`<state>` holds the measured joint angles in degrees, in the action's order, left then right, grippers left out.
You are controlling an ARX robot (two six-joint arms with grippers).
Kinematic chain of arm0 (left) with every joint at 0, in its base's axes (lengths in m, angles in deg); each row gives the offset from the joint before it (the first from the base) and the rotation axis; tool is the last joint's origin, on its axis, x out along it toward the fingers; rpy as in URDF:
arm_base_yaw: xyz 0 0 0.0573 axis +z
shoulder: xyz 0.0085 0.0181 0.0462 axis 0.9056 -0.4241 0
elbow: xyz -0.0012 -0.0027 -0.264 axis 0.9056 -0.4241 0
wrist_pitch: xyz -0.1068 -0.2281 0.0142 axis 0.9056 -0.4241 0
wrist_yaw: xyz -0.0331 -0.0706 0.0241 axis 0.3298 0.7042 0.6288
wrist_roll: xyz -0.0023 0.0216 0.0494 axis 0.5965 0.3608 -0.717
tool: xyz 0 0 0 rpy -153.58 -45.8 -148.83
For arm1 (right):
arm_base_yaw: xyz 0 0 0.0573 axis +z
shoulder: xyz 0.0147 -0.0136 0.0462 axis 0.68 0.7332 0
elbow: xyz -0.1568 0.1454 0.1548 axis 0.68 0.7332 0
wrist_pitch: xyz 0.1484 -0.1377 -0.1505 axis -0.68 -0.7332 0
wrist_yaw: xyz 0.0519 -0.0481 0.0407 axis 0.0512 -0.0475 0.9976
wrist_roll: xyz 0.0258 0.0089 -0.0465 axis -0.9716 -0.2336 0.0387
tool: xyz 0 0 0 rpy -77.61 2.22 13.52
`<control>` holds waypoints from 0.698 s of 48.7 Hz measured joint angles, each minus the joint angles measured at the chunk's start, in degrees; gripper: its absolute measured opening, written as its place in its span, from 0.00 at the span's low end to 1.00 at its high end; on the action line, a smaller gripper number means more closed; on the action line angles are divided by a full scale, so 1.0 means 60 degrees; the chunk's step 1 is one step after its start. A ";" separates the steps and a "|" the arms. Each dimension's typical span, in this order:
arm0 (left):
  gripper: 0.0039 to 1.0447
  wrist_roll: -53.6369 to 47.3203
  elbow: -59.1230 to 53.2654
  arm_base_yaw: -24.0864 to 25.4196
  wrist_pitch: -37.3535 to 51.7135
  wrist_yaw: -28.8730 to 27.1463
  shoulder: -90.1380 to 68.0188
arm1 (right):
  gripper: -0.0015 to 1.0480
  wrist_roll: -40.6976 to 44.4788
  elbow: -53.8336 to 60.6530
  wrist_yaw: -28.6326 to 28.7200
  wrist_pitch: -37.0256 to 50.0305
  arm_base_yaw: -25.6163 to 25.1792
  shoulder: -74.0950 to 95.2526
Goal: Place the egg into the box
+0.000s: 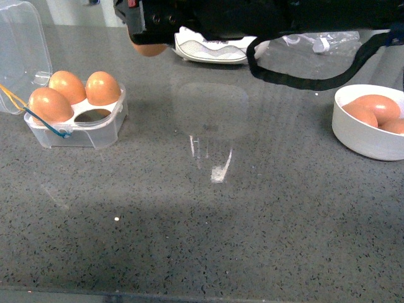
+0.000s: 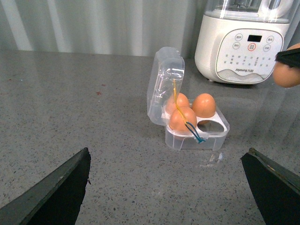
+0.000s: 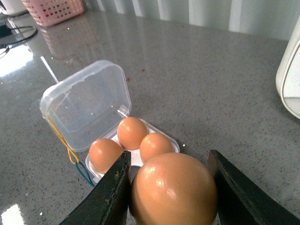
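Note:
My right gripper (image 3: 171, 187) is shut on the egg (image 3: 173, 190), an orange-brown one held in the air above and to the right of the box. In the front view that egg (image 1: 149, 48) peeks out under the dark arm at the top. The box (image 1: 79, 117) is a clear carton at the left with its lid (image 1: 22, 53) standing open; three eggs fill three cells and the front right cell (image 1: 93, 115) is bare. My left gripper (image 2: 168, 187) is open, low over the counter, facing the box (image 2: 197, 133) from a distance.
A round white bowl (image 1: 366, 136) with more eggs stands at the right edge. A white blender base (image 2: 241, 44) stands behind the box. A pink basket (image 3: 54, 9) sits far back on the grey speckled counter (image 1: 202, 221).

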<state>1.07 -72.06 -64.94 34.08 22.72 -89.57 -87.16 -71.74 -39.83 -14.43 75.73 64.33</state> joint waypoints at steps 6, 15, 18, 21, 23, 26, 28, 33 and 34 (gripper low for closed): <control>0.94 0.0000 0.0000 0.0000 0.0000 0.0000 0.0000 | 0.40 0.0036 -0.0346 0.0058 -0.0193 0.0098 0.0426; 0.94 0.0000 0.0000 0.0000 0.0000 0.0000 0.0000 | 0.40 0.0117 -0.0798 0.0761 -0.0426 0.0197 0.0863; 0.94 0.0000 0.0000 0.0000 0.0000 0.0000 0.0000 | 0.40 0.0237 -0.0991 0.0951 -0.0554 0.0237 0.1038; 0.94 0.0000 0.0000 0.0000 0.0000 0.0000 0.0000 | 0.40 0.0306 -0.1133 0.1195 -0.0543 0.0259 0.1228; 0.94 0.0000 0.0000 0.0000 0.0000 0.0000 0.0000 | 0.40 0.0335 -0.1249 0.1319 -0.0590 0.0270 0.1355; 0.94 0.0000 0.0000 0.0000 0.0000 0.0000 0.0000 | 0.40 0.0393 -0.1450 0.1439 -0.0685 0.0299 0.1526; 0.94 0.0000 0.0000 0.0000 0.0000 0.0000 0.0000 | 0.40 0.0437 -0.1650 0.1581 -0.0780 0.0317 0.1665; 0.94 0.0000 0.0000 0.0000 0.0000 0.0000 0.0000 | 0.40 0.0627 -0.2091 0.1636 -0.1016 0.0368 0.1960; 0.94 0.0000 0.0000 0.0000 0.0000 0.0000 0.0000 | 0.40 0.0656 -0.2160 0.1639 -0.1060 0.0379 0.2007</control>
<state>1.07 -72.06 -64.94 34.08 22.72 -89.57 -83.23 -84.70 -30.00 -20.79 78.00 76.38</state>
